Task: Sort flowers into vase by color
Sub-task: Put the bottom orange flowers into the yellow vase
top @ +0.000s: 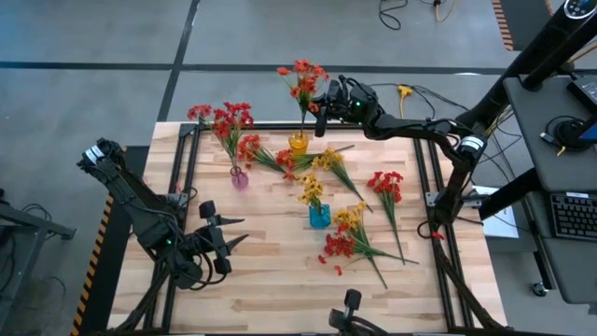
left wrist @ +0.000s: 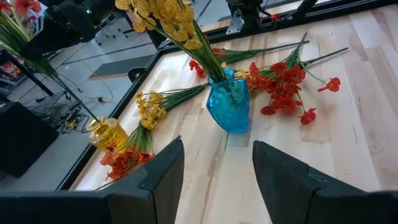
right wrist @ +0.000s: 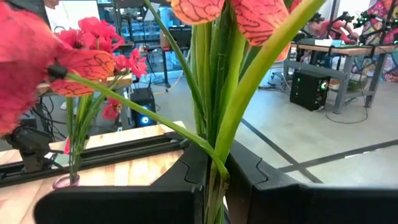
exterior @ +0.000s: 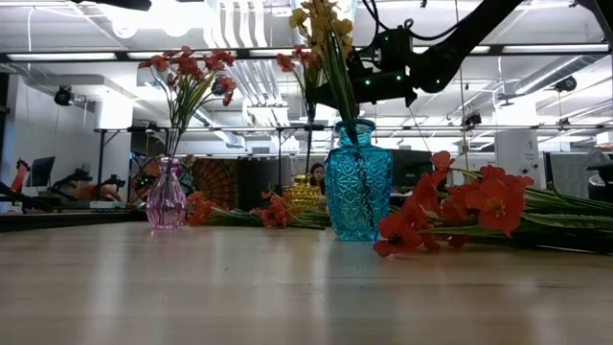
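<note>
Red sprigs fill the pink vase [top: 240, 177] and yellow the blue vase [top: 319, 217]; the right gripper [top: 322, 101] pinches an orange-red sprig [top: 302, 79] over the yellow vase [top: 298, 143], the left gripper [top: 229, 239] waits spread, and loose flowers [top: 359, 233] remain.

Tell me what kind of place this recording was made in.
Most likely a robotics lab or workshop. The wooden table sits on a bare grey floor with taped lines, a desk with a keyboard stands beside it, and the low view shows open ceiling pipes, strip lights and more workbenches behind the vases.
</note>
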